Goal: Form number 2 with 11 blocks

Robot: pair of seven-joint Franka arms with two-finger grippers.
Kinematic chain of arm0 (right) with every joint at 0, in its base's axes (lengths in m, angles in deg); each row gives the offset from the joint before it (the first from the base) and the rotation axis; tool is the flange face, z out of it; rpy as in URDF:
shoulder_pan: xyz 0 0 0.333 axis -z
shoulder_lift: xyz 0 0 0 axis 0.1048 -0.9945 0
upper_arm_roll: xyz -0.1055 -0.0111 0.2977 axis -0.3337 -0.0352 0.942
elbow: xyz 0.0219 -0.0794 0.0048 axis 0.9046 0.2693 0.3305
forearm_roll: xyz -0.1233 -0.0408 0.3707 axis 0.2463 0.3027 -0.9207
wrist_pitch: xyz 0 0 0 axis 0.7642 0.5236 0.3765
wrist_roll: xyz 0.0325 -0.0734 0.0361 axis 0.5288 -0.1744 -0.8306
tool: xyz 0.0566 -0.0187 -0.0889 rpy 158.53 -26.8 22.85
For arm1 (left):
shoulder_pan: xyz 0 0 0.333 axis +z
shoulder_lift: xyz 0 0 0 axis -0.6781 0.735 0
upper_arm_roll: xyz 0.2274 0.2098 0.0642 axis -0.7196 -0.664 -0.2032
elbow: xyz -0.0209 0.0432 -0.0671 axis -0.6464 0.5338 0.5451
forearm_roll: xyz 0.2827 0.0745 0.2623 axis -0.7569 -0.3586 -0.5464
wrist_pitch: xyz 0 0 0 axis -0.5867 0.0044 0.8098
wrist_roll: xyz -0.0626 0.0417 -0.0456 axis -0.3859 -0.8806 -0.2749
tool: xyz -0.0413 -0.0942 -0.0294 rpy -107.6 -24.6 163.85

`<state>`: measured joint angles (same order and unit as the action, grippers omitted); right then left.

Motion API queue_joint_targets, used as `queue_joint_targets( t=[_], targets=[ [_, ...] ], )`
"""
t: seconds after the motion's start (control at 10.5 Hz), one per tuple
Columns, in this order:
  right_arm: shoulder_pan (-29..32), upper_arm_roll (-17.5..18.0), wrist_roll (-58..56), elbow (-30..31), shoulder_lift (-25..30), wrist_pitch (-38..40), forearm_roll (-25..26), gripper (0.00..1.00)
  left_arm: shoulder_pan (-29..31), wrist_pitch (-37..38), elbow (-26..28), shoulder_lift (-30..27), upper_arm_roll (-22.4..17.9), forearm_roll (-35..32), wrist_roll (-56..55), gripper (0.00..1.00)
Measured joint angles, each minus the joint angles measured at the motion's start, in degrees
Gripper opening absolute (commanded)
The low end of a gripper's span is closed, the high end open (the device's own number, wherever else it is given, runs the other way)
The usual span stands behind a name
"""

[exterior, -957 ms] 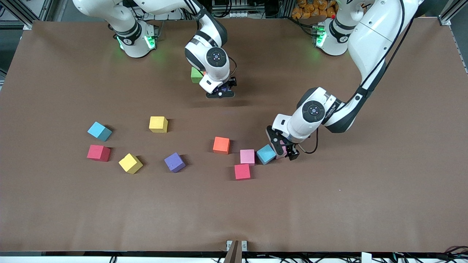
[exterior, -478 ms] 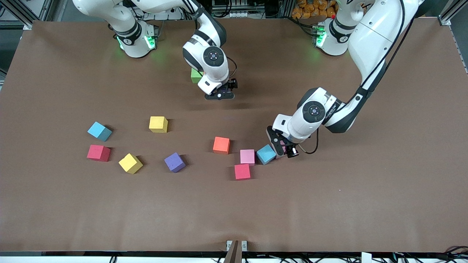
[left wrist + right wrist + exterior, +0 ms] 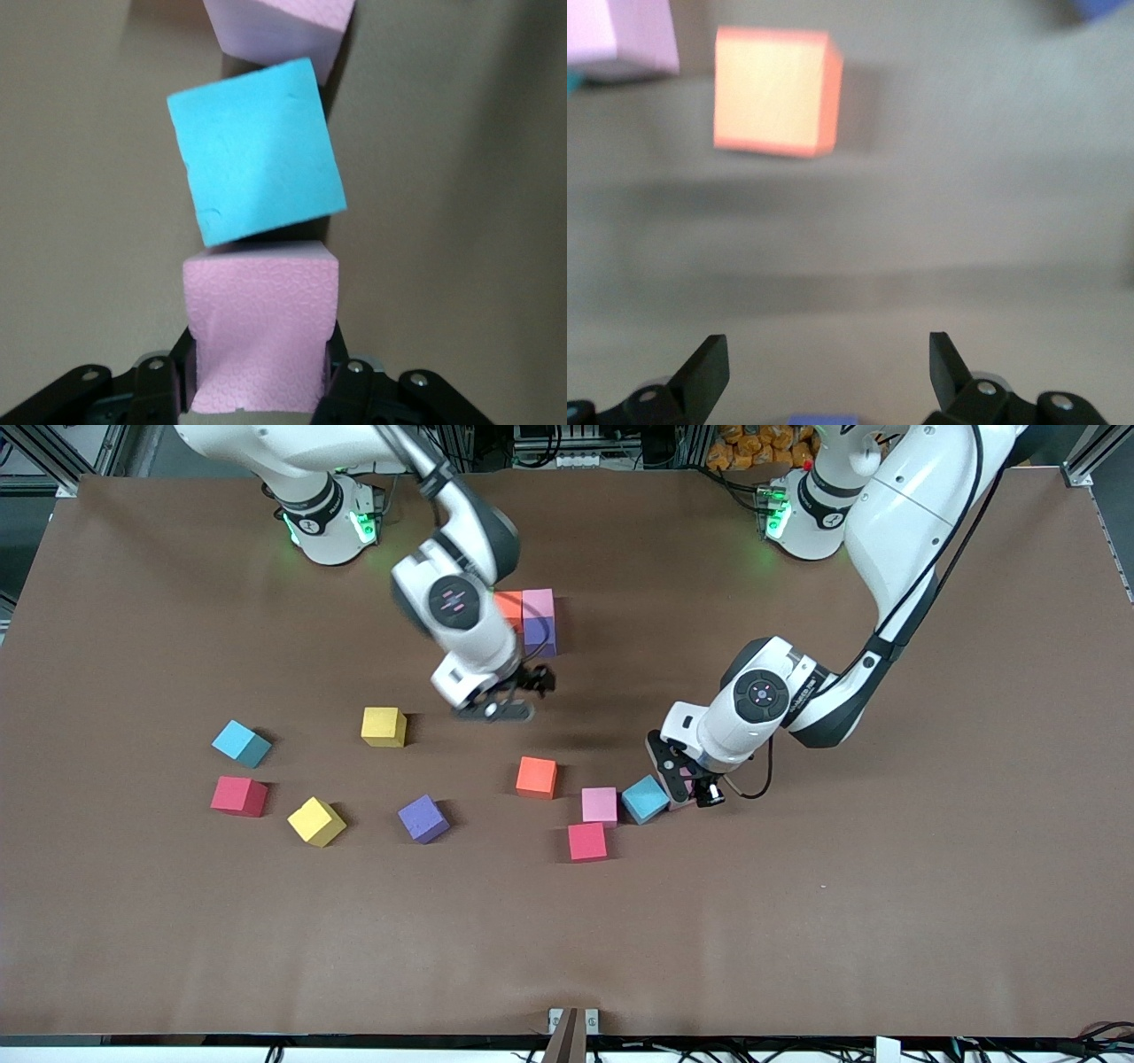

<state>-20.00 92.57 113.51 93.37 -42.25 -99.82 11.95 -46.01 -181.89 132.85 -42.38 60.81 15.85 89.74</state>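
Note:
My left gripper (image 3: 695, 793) is down on the table, shut on a pink block (image 3: 261, 328). A light blue block (image 3: 644, 799) touches that block, and another pink block (image 3: 600, 806) and a red one (image 3: 587, 841) lie beside it. My right gripper (image 3: 496, 710) hangs open and empty over bare table, with an orange block (image 3: 775, 88) ahead of it. An orange block (image 3: 509, 607) and a purple block (image 3: 539, 622) stand side by side near the robots' bases, partly hidden by the right arm. No number 2 shape is in view.
Loose blocks lie toward the right arm's end: yellow (image 3: 384, 726), light blue (image 3: 240, 743), red (image 3: 238, 795), yellow (image 3: 316, 821) and purple (image 3: 423, 818). Another orange block (image 3: 537, 777) sits mid-table. The strip of table nearest the front camera is bare brown mat.
The left gripper's fingers closed on the pink block. The right arm swung away from the bases toward the front camera, uncovering the orange and purple pair and hiding the green block.

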Motion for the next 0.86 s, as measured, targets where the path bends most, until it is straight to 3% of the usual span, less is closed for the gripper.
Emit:
queue_joint_targets(
  t=[0.19, 0.48, 0.86],
  targets=[
    [4.94, -0.51, -10.52, -3.96, -1.99, 0.05, 1.26, 1.0, 0.18, 4.2, -0.33, -1.96, 1.37, 0.0, 0.09, 0.0],
    [6.92, -2.57, -19.99, -13.74, -9.57, 0.02, 5.7, 1.0, 0.09, 8.26, -1.08, -4.76, 3.3, 5.01, -5.56, 0.0],
    [7.45, -6.19, -38.04, -20.35, -16.38, -0.4, 8.53, 1.0, -0.23, 9.15, -3.13, -5.37, 8.12, 6.34, -33.28, 0.0]
  ],
)
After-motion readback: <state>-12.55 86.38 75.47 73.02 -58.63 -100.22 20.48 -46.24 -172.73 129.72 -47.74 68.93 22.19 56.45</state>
